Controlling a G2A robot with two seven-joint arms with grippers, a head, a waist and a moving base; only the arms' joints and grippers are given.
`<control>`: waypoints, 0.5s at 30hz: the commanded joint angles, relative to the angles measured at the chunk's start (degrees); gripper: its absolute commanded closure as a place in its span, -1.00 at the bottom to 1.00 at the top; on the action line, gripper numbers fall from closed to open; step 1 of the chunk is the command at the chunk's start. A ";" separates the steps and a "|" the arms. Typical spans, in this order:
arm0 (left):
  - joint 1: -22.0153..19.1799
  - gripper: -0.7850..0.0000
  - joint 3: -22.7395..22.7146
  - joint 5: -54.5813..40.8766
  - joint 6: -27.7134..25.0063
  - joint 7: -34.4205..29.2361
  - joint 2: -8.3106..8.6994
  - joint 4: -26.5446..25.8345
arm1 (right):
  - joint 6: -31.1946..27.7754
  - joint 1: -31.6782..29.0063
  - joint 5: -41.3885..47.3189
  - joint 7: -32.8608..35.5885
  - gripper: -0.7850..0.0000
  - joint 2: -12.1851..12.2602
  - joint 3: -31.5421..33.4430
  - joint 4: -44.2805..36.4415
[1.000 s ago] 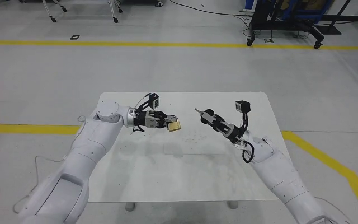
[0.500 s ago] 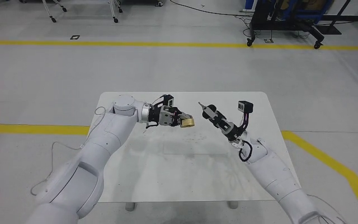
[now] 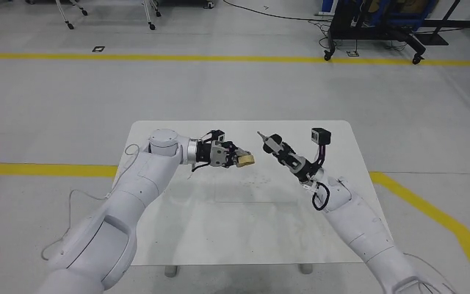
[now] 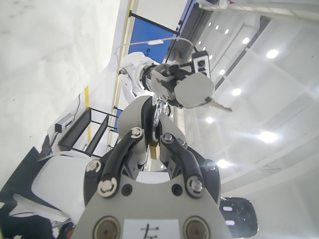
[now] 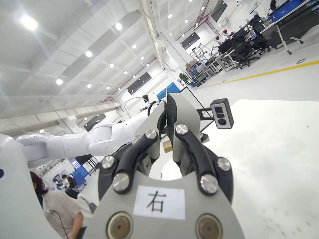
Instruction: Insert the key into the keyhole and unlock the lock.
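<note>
Top view | left pincer (image 3: 235, 157) pinching lock (image 3: 247, 159) | right pincer (image 3: 269, 142) pinching key (image 3: 260, 136) | key, lock apart above table (image 3: 257, 228)

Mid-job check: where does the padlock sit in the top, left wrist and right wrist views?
Top view: padlock above the table's far half, held by the left gripper, apart from the key.
Left wrist view: brass padlock between that gripper's own fingers.
Right wrist view: padlock beyond the right gripper's fingers, seen through their gap.
Shared landmark: the white table.
</note>
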 commanded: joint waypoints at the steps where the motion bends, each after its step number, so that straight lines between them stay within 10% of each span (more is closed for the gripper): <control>1: -0.11 1.00 0.43 0.66 2.40 0.82 -0.29 -0.17 | -1.18 -0.77 -11.66 -2.49 1.00 0.38 2.80 -3.49; 8: -0.92 1.00 1.44 0.69 7.38 0.88 -1.68 0.97 | 12.38 -12.86 -49.97 -18.76 1.00 1.40 12.92 -21.10; 15: -1.32 1.00 1.72 1.24 7.44 1.08 -1.98 1.46 | 12.38 -12.86 -49.97 -18.76 1.00 1.40 12.92 -21.10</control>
